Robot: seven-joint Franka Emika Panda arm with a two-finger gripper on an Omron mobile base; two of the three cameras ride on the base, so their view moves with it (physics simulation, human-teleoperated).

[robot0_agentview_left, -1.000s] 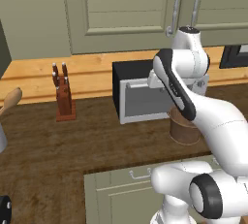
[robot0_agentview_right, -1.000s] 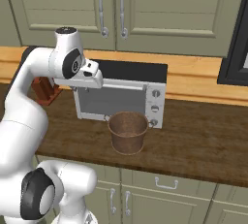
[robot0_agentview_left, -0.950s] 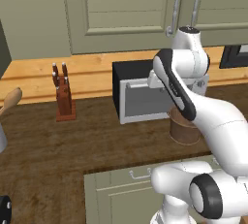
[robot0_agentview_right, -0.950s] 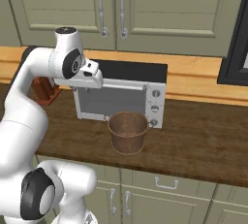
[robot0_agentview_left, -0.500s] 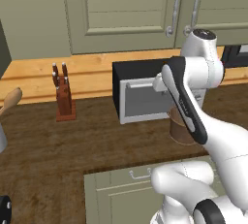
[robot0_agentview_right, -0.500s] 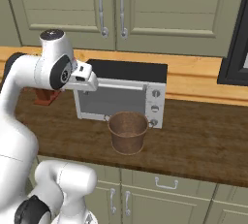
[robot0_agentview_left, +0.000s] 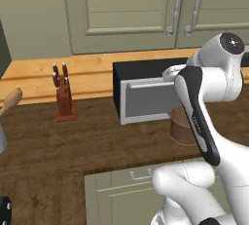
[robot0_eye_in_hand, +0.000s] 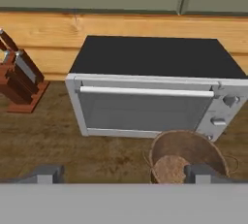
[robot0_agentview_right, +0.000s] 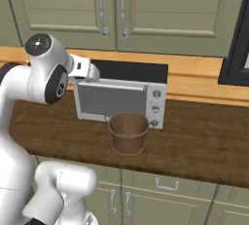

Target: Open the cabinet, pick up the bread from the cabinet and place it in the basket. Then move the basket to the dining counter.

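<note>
The cabinet hangs over the counter with both panelled doors shut. The brown basket stands on the dark counter right in front of the toaster oven. In the hand view the basket is at the lower right. A paler brown patch lies in its bottom, and I cannot tell whether that is the bread. My gripper is open, with its fingertips far apart and nothing between them. It hovers above the counter in front of the oven, left of the basket.
A wooden knife block stands left of the toaster oven. A light wood ledge runs along the wall behind. Low cabinets sit under the counter's front edge. A dark panel hangs at the right.
The arm's upper joint has swung sideways and lower while the hand stays by the toaster oven's top left corner. The jaws have spread wide. Basket and doors have not moved.
</note>
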